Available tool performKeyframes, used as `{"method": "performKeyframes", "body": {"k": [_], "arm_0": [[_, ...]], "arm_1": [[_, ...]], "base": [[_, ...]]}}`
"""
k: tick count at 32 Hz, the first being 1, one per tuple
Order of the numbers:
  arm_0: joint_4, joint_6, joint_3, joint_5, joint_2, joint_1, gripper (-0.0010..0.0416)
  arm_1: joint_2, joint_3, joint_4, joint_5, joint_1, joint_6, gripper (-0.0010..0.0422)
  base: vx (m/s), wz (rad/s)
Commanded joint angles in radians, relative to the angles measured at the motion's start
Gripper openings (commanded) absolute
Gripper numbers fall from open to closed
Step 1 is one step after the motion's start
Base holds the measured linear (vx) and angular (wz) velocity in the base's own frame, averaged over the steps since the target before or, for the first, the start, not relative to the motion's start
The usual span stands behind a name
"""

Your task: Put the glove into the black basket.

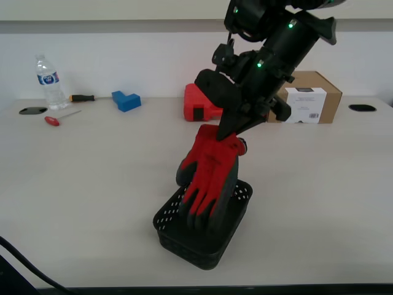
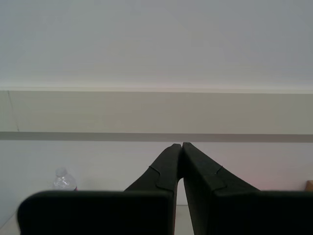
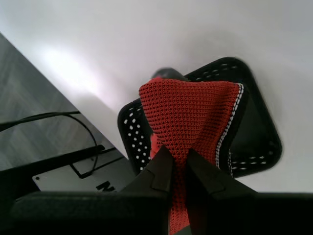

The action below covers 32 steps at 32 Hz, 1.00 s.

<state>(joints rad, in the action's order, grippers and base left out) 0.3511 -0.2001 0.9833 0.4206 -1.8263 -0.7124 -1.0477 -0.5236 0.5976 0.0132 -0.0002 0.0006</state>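
My first gripper (image 1: 228,135) is shut on the cuff of the red glove (image 1: 209,172), which hangs down with its dark fingers reaching into the black basket (image 1: 230,236) near the table's front edge. In the first wrist view the gripper (image 3: 178,154) pinches the red knit glove (image 3: 190,112) directly above the basket (image 3: 259,147). My second gripper (image 2: 181,147) is shut and empty, pointing at a white wall; it does not show in the exterior view.
At the back of the table stand a water bottle (image 1: 49,83), a red-handled screwdriver (image 1: 58,118), a black-and-orange tool (image 1: 83,98), a blue block (image 1: 126,100), a red tool case (image 1: 199,103) and a cardboard box (image 1: 310,97).
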Motion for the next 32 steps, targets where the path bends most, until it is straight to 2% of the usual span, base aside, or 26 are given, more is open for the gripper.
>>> {"method": "performKeyframes", "body": {"k": [1, 10, 14, 16, 21, 24, 25, 32], "arm_0": [[0.000, 0.000, 0.020, 0.006, -0.057, -0.002, -0.0002], [0.002, 0.021, 0.136, 0.009, -0.258, -0.002, -0.0002], [0.036, 0.032, 0.174, 0.042, -0.319, -0.003, -0.0001], [0.050, 0.045, 0.177, 0.053, -0.331, -0.010, -0.0001], [0.050, 0.046, 0.174, 0.048, -0.361, -0.010, -0.0001], [0.048, 0.045, 0.177, 0.041, -0.357, -0.010, 0.0000], [0.048, 0.043, 0.182, 0.014, -0.357, -0.010, 0.0000], [0.048, 0.035, 0.183, 0.005, -0.357, -0.007, 0.0008]], "arm_1": [[0.000, 0.000, 0.003, -0.002, 0.000, 0.000, 0.0000], [0.000, 0.000, 0.003, -0.002, 0.000, 0.000, 0.0000], [0.000, 0.000, 0.003, -0.002, 0.000, 0.000, 0.0000], [0.000, 0.000, 0.002, -0.002, 0.000, 0.000, 0.0000], [0.000, 0.000, 0.003, -0.002, 0.000, 0.000, 0.0000], [0.000, 0.000, 0.003, -0.002, 0.000, 0.000, 0.0000], [0.000, 0.000, 0.003, -0.002, 0.000, 0.000, 0.0000], [0.000, 0.000, 0.003, -0.002, 0.000, 0.000, 0.0000]], "base": [[0.000, 0.000], [0.000, 0.000], [0.000, 0.000], [0.000, 0.000], [0.000, 0.000], [0.000, 0.000], [0.000, 0.000], [0.000, 0.000]]}}
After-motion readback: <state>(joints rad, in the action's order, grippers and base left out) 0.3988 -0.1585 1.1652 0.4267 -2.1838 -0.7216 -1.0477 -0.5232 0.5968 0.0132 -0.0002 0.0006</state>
